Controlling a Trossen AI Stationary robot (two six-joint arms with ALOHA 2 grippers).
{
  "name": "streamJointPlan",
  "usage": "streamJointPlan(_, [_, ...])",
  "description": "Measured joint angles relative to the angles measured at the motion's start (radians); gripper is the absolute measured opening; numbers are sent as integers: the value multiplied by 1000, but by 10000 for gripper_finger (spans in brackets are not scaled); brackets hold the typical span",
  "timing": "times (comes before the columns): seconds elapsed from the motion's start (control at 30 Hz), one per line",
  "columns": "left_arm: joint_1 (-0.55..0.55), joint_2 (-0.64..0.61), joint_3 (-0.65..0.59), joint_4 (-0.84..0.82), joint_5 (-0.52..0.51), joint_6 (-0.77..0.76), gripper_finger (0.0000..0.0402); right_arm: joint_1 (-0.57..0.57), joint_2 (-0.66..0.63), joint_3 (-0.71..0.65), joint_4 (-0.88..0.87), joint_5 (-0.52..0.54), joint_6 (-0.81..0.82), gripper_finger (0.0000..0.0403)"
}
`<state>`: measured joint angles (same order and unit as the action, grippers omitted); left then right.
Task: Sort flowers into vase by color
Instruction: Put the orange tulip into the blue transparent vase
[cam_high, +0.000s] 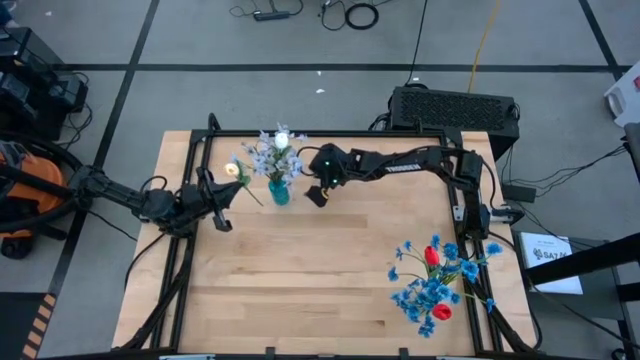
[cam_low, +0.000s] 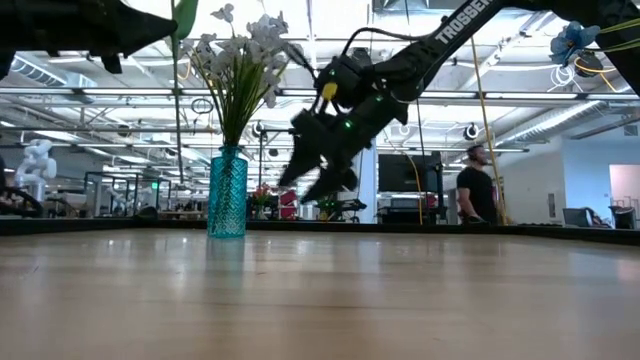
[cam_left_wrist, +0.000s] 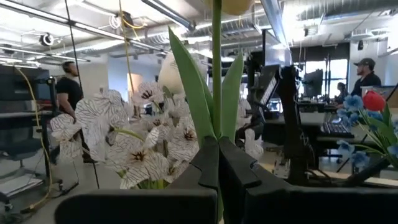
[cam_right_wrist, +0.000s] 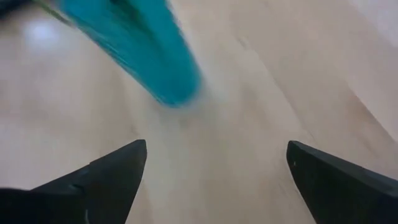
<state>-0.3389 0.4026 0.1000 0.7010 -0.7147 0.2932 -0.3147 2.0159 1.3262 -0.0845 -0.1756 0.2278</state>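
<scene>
My left gripper (cam_high: 224, 196) is shut on a cream-yellow tulip bud flower (cam_high: 232, 170), just left of the teal glass vase (cam_high: 279, 191). The vase stands on its base at the table's far middle. It holds pale blue-white sprays (cam_high: 265, 158) and a white tulip bud (cam_high: 282, 140). My right gripper (cam_high: 318, 192) hangs open just right of the vase, above the table, touching nothing; in its wrist view the vase (cam_right_wrist: 140, 50) lies ahead of the spread fingers. Bright blue sprays and red tulips (cam_high: 435, 282) stand in a bunch at the table's near right. My left gripper (cam_left_wrist: 217, 148) pinches the tulip's green stem (cam_left_wrist: 216, 121) between its two fingers, below the two long leaves (cam_left_wrist: 193, 87). The fingers lie across the stem. The flower stands upright in the hold, its bud (cam_left_wrist: 233, 5) above, lifted clear of the table.
A black frame (cam_high: 190, 150) runs around the wooden table's edges. Bare wood spreads across the near and middle table (cam_high: 300, 270). People stand in the room behind (cam_low: 475, 185). A black box (cam_high: 455, 108) sits beyond the far edge.
</scene>
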Motion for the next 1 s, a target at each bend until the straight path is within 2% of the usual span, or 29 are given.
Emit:
streamJointPlan(0.13, [0, 0, 0, 0, 0, 0, 0, 18, 0, 0, 198, -43, -15, 380])
streamJointPlan(0.3, [0, 1, 1, 0, 3, -39, 0, 38, 0, 0, 472, -28, -75, 380])
streamJointPlan(0.37, [0, 1, 1, -2, 4, -52, 0, 44, 7, 1, 536, 13, -132, 380])
streamJointPlan(0.53, [0, 1, 1, -3, 5, -52, 0, 51, 29, 0, 608, 37, -214, 380])
streamJointPlan(0.7, [0, 1, 1, -3, 7, -52, 0, 55, 81, 1, 698, -10, -176, 380])
streamJointPlan(1.0, [0, 1, 1, -3, 11, -51, 0, 54, 157, 108, 687, -6, -118, 379])
